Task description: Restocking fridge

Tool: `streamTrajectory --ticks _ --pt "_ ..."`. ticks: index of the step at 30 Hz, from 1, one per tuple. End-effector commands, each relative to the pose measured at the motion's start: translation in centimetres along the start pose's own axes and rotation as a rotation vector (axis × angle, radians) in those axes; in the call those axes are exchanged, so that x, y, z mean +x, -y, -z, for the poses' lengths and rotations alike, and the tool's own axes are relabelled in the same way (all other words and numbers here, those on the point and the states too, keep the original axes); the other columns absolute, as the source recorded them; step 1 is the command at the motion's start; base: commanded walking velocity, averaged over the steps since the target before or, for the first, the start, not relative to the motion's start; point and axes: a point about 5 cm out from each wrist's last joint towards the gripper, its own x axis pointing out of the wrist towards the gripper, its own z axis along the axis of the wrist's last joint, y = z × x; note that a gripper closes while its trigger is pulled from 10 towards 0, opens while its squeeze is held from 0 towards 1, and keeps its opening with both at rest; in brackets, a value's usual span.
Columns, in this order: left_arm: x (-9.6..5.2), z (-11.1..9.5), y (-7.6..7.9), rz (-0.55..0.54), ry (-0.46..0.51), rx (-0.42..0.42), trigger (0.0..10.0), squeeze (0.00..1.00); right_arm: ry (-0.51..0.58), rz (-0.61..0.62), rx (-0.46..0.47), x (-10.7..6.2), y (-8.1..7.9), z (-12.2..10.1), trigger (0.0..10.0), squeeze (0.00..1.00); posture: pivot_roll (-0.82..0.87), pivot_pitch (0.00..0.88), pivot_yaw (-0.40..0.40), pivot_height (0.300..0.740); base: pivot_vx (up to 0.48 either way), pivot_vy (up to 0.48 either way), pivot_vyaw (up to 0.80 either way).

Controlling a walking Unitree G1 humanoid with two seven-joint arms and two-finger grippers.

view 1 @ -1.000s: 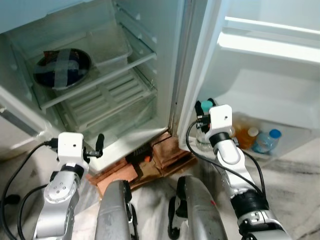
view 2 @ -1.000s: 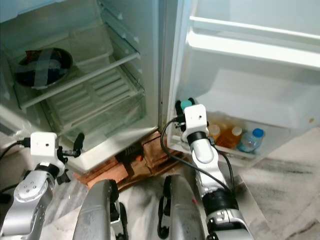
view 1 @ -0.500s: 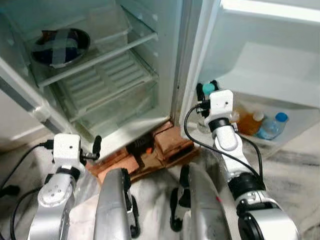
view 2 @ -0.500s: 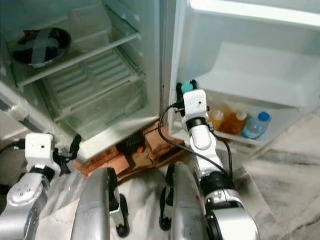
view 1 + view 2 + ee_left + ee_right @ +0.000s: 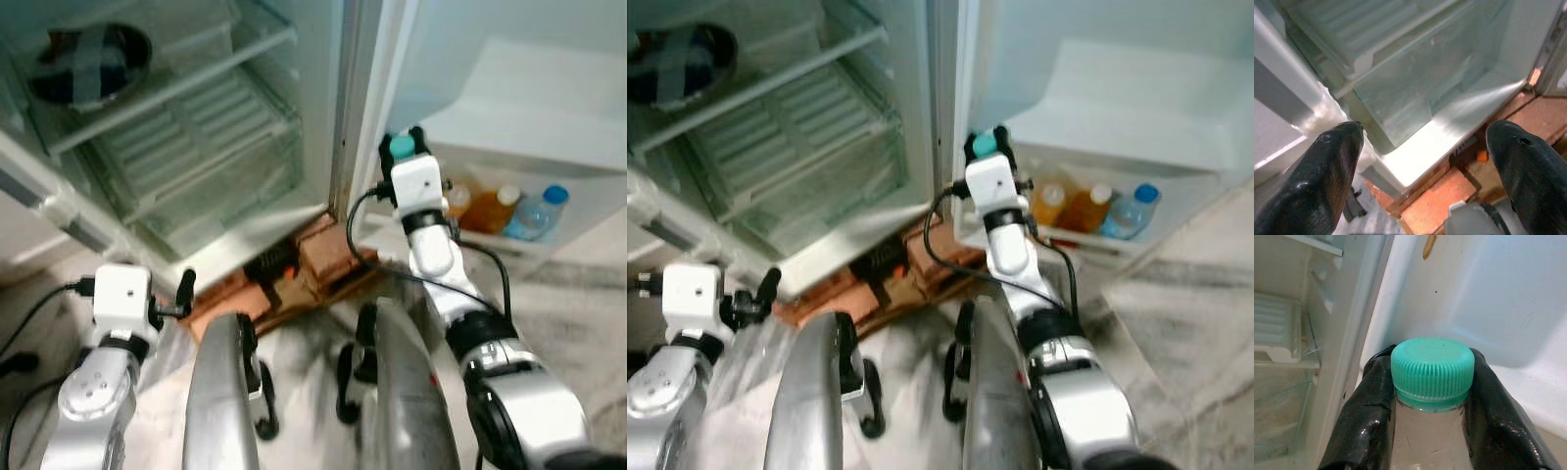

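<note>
Right gripper (image 5: 1432,406) clamps the green-capped bottle (image 5: 1432,382) beside the fridge door shelf (image 5: 509,240). Left gripper (image 5: 1425,152), fingers wide, hangs below the fridge.

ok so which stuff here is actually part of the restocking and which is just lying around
Part of the job:
- teal-capped bottle, clamped in the right gripper
- door shelf with two orange bottles and a blue-capped bottle

Just there:
- dark taped bowl on the fridge shelf
- bricks under the fridge
- left gripper, open and idle

Place: you're in a home kitchen.
Evidence: open fridge (image 5: 196,147), drink bottles (image 5: 509,208) in its door shelf, marble floor (image 5: 578,323).
</note>
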Motion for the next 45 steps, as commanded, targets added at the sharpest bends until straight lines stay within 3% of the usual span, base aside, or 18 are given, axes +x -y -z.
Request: streamTrajectory --ticks 1,5,13,20,24,28,36,45 --pt "-0.7 0.2 -0.4 -0.001 -0.020 0.002 10.0 0.00 -0.162 -0.025 0.006 -1.2 -0.8 2.5 10.0 0.00 0.24 0.377 0.064 0.559 0.000 0.000 0.00" --pt "-1.3 -0.1 -0.4 0.001 -0.029 0.005 10.0 0.00 -0.251 -0.011 0.016 -1.7 -1.0 3.7 10.0 0.00 0.27 0.394 0.063 0.559 0.000 0.000 0.00" --pt "-2.5 -0.4 -0.5 0.002 -0.043 0.009 10.0 0.00 -0.256 -0.079 -0.041 -1.0 -1.8 3.4 10.0 0.00 0.30 0.431 0.072 0.559 0.000 0.000 0.00" --pt "-3.3 -0.4 -0.2 0.007 -0.067 0.001 10.0 0.00 -0.362 -0.074 0.070 -1.5 -2.5 4.3 10.0 0.00 0.30 0.452 0.070 0.559 0.000 0.000 0.00" --pt "-3.3 -0.3 0.0 0.011 -0.074 -0.003 10.0 0.00 -0.374 -0.085 0.065 -2.0 -2.7 4.7 10.0 0.00 0.30 0.461 0.069 0.559 0.000 0.000 0.00" --pt "-3.3 -0.4 0.1 0.012 -0.078 -0.007 10.0 0.00 -0.355 -0.078 0.073 -1.6 -2.4 4.4 10.0 0.00 0.29 0.461 0.066 0.559 0.000 0.000 0.00" --pt "-2.3 -0.3 0.3 0.003 -0.060 -0.029 10.0 0.00 -0.144 -0.179 0.146 0.2 -3.3 1.1 10.0 0.00 0.24 0.416 0.033 0.559 0.000 0.000 0.00" --pt "-1.3 -0.4 1.0 0.009 -0.037 -0.051 10.0 0.00 0.010 -0.228 0.212 -1.1 -3.8 -1.1 10.0 0.00 0.20 0.379 0.014 0.559 0.000 0.000 0.00"
